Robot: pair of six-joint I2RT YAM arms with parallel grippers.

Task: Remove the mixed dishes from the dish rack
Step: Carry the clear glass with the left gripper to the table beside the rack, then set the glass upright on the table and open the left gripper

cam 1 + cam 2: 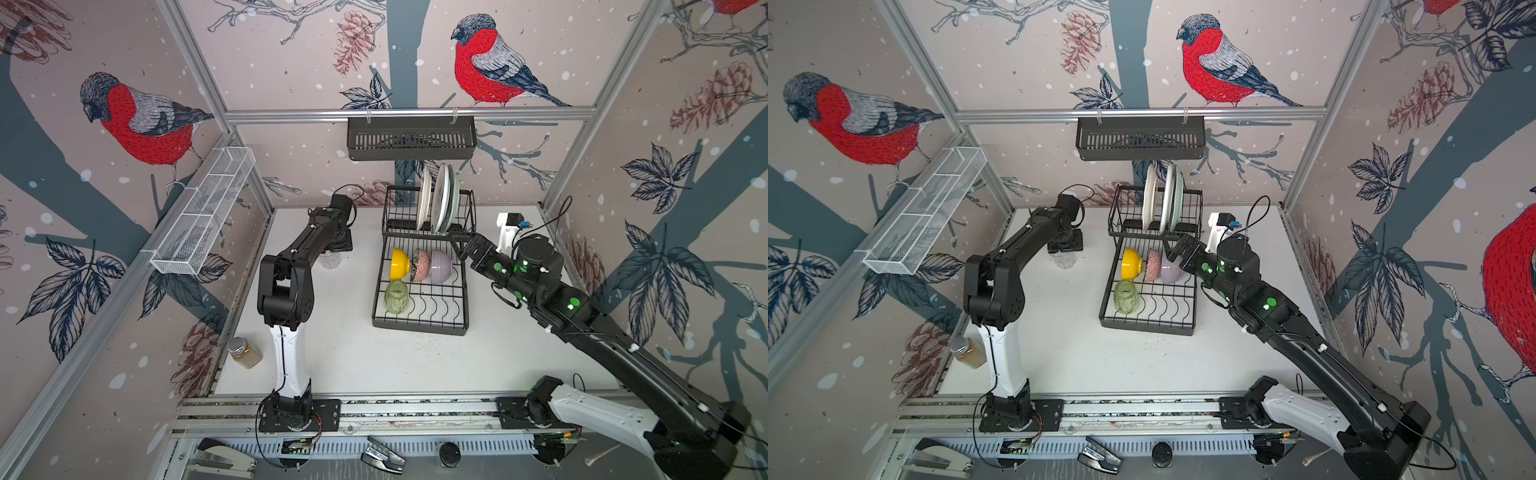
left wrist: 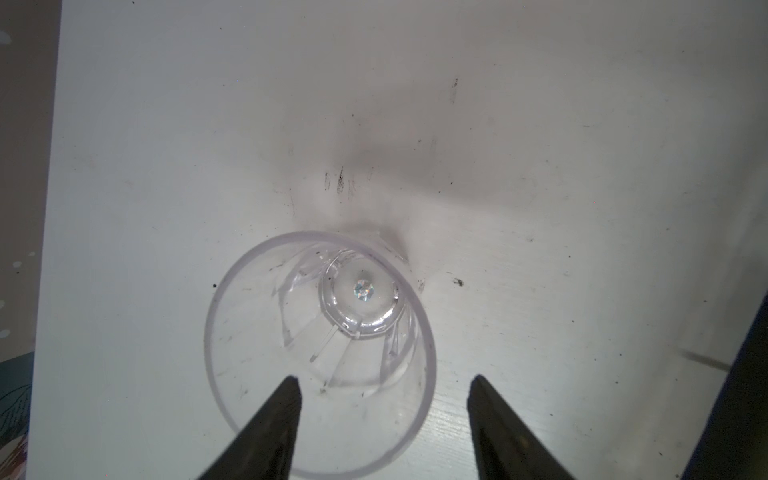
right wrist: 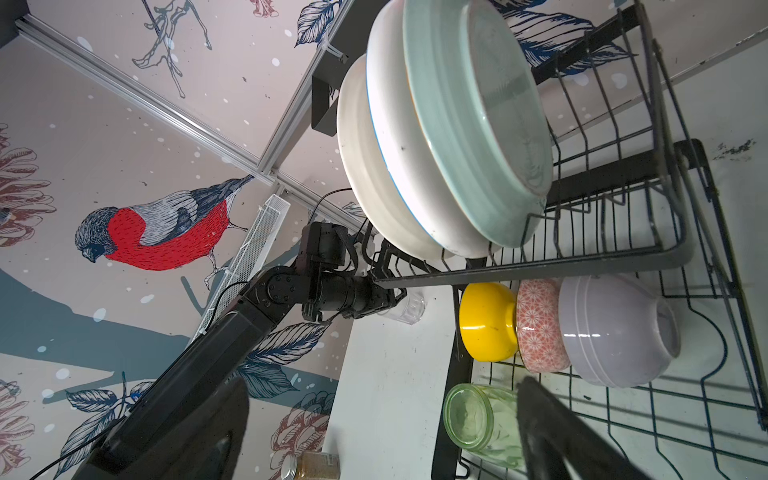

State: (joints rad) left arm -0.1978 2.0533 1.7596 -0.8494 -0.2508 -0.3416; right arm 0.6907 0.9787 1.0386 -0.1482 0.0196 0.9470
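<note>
While clear tumbler (image 2: 316, 332) stands upright on table (image 2: 540, 166), left pincer (image 2: 384, 377) parted, straddling its rim (gripping nothing).

Clear tumbler (image 2: 320, 345) upright on table (image 2: 540, 166), green tumbler (image 1: 396, 297) upside down and three bowls (image 1: 417, 266) on their sides in rack (image 1: 419, 326), plates (image 1: 440, 197) standing behind

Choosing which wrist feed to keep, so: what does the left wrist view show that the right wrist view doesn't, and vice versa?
Only left wrist: a look straight down into the upright clear tumbler, the open left gripper straddling its rim. Only right wrist: the dish rack holding cream plates, a mint plate, a yellow bowl, a pink-patterned bowl, a lilac bowl and a pale-green tumbler upside down. Both: the clear tumbler standing on the white table.
</note>
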